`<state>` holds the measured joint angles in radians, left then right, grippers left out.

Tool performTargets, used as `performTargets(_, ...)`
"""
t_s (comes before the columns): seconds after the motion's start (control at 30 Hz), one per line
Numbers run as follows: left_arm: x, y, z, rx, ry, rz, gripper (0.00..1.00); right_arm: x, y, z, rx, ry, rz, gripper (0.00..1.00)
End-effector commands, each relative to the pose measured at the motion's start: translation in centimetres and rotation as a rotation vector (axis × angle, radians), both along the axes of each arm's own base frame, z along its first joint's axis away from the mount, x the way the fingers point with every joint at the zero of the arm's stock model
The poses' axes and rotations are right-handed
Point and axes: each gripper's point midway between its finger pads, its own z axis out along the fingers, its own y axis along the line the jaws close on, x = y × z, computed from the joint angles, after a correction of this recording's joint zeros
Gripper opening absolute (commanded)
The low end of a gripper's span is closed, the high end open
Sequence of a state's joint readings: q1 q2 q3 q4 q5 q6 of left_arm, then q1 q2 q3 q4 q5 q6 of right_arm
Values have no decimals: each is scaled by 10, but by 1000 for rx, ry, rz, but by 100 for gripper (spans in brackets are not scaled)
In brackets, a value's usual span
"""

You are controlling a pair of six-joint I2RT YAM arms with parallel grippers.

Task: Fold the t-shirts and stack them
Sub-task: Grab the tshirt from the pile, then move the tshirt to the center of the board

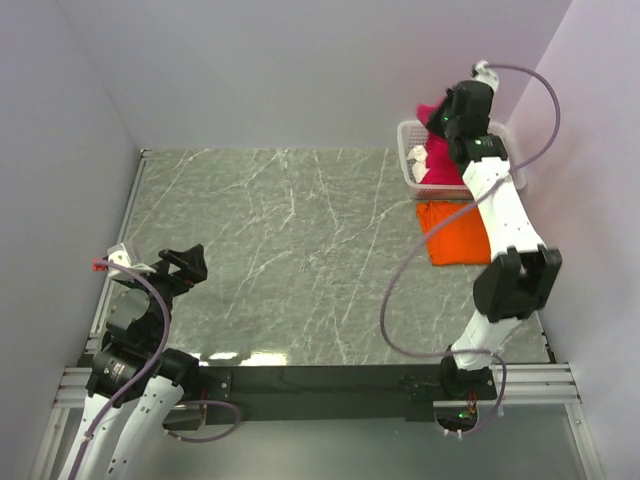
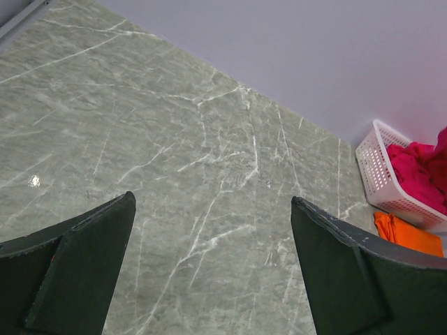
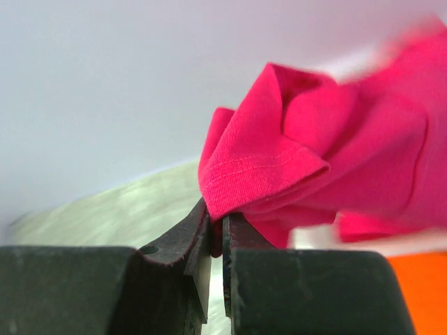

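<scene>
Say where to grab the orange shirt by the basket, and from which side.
I'd pinch the orange shirt at its near left corner, descending from the left: it lies flat on the table, the basket stands along its far edge, and the right arm overhangs its right.

Pale lavender walls enclose a green marble-patterned tabletop on three sides.

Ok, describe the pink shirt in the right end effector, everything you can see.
The pink shirt is soft crimson-pink knit cloth, bunched into folds, with a stitched hem showing, likely a sleeve edge. The right end effector pinches a fold beside that hem, jaws nearly closed. The gripped part is up above the white basket; the rest seems to trail toward it. Other contact is hidden.
</scene>
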<state>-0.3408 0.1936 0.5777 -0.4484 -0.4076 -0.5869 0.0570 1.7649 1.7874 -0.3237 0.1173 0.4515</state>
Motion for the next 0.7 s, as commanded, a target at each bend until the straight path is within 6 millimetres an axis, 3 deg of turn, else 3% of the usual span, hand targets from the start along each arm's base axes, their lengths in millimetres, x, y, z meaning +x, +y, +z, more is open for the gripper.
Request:
performTargets(0.0, -1, 0, 12, -3, -45, -4, 99, -56, 74, 123, -26, -278, 248, 0)
performTargets(0.03, -1, 0, 11, -2, -45, -6, 99, -73, 89, 148, -15, -335, 301, 0)
performTargets(0.1, -1, 0, 12, -6, -47, -6, 99, -97, 132, 175, 13, -405, 443, 0)
performTargets(0.23, -2, 0, 12, -7, -50, -7, 99, -156, 193, 239, 76, -570, 683, 0)
performTargets(0.37, -3, 1, 12, -8, -50, -6, 99, -193, 229, 263, 152, -668, 832, 0)
performTargets(0.5, -2, -1, 10, -5, -41, -12, 99, -211, 251, 264, 250, -668, 960, 0)
performTargets(0.6, 0, -4, 8, 0, -32, -24, 99, -216, 259, 240, 255, -611, 1002, 0)
performTargets(0.67, 2, -5, 6, 5, -22, -31, 99, -221, 259, 203, 244, -532, 1021, 0)
